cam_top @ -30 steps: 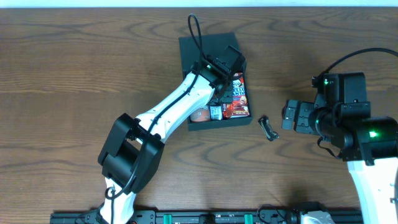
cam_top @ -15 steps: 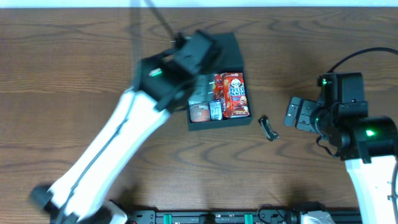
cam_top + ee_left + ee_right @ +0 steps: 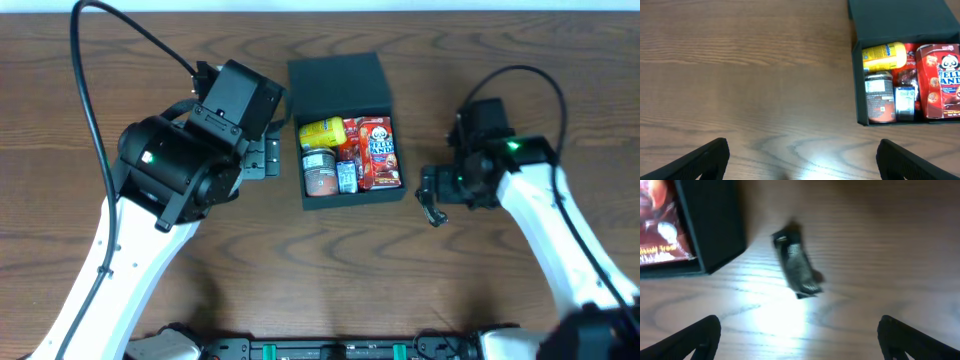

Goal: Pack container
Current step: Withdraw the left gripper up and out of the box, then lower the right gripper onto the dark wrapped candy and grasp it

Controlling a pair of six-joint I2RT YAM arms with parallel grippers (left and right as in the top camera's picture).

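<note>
1. Container (image 3: 337,85), a dark teal-green square box, sits on the wooden table (image 3: 100,60) with its flat lid swung open and lying flat on the side away from the arms. Every place below is given from this box.
2. Left of the container and just beside its left wall, the left gripper (image 3: 266,158) hovers over bare wood. In its wrist view the two fingers (image 3: 705,157) are spread wide with nothing between them.
3. Inside the container, against the left wall, a yellow pack (image 3: 884,56) lies crosswise next to the lid hinge.
4. Below the yellow pack, also against the left wall, a brown can (image 3: 880,97) lies on its side with its label up.
5. Just right of the can, a small blue-grey pack (image 3: 905,100) stands wedged between the can and a red box.
6. The red box with a panda on it (image 3: 942,80) fills the container's right side, touching the right wall.
7. Right of the container and clear of its front right corner, a small dark object (image 3: 797,267) lies on the table. It is blurred, so it may be a wrapped snack, but I cannot tell.
8. The right gripper (image 3: 428,188) hangs over that object, well right of the container. Its fingers (image 3: 700,335) are spread wide and hold nothing.
</note>
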